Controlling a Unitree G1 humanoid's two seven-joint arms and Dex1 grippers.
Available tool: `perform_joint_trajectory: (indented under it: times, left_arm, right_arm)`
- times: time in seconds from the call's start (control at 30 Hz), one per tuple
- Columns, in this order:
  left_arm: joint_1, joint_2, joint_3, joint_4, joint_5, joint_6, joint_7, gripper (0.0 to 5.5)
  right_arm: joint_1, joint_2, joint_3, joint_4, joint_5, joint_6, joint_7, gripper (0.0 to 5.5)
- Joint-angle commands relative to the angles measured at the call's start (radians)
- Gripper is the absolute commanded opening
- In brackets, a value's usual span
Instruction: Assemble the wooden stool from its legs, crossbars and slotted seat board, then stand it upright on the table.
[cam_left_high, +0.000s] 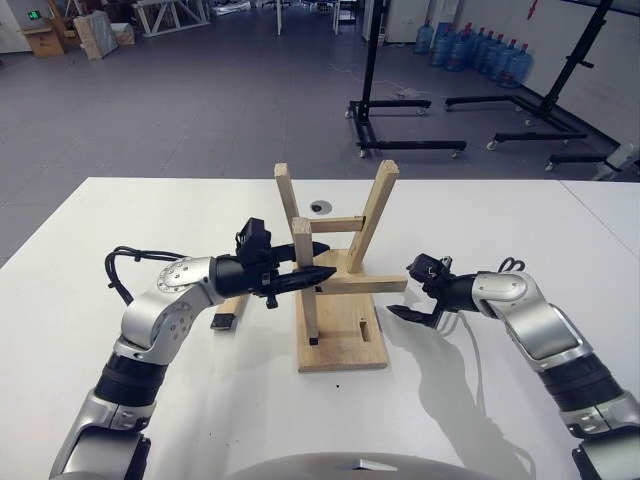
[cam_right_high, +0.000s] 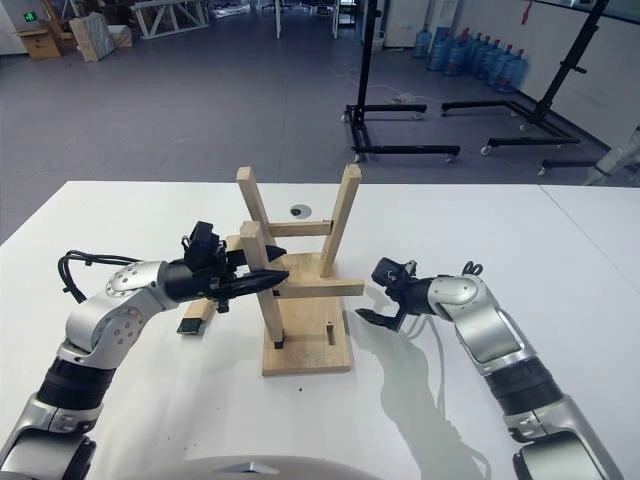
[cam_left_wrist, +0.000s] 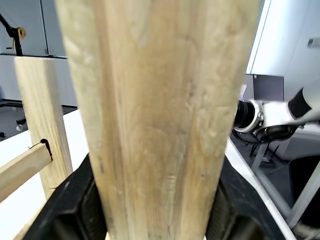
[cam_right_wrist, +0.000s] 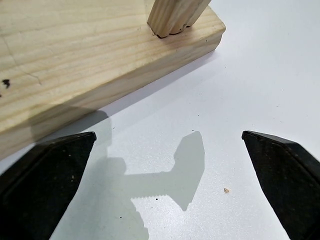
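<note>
Left tool (cam_left_high: 312, 260) clamped on a leg (cam_left_high: 309, 312), elbow bent outward, right tool (cam_left_high: 408, 290) spread wide, wrist low

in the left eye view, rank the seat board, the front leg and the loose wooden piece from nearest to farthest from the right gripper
1. seat board: just left of the right gripper, its right edge close by.
2. front leg: upright on the board's left side.
3. loose wooden piece: flat on the table beside the stool, on the robot's left.
</note>
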Motion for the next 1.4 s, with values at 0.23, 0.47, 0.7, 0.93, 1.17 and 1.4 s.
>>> perform_joint_trajectory:
  times: [0.23,0.47,0.7,0.93,1.17,1.4]
  left_arm:
    - [0.249,0.098,-0.173,-0.035,0.297,-0.138,0.086,2.06]
    - [0.262,0.093,-0.194,0.087,0.325,-0.238,0.141,2.04]
    - [0.196,0.126,-0.149,0.118,0.321,-0.274,0.146,2.04]
    - [0.172,0.121,-0.148,0.123,0.308,-0.262,0.139,2.04]
    - [0.150,0.110,-0.122,0.104,0.302,-0.209,0.137,2.89]
    - [0.223,0.194,-0.089,0.063,0.387,-0.215,0.111,3.89]
  right_arm:
    - [0.048,0.024,0.003,-0.036,0.004,0.025,-0.013,5.40]
    - [0.060,0.032,0.000,-0.027,0.002,0.029,-0.016,5.40]
    - [0.061,0.038,0.000,-0.025,0.003,0.029,-0.025,5.40]
    - [0.057,0.045,0.003,-0.019,0.003,0.024,-0.025,5.40]
    - [0.052,0.054,0.004,-0.016,0.002,0.021,-0.029,5.40]
    - [0.048,0.053,0.002,0.002,-0.005,0.015,-0.029,5.40]
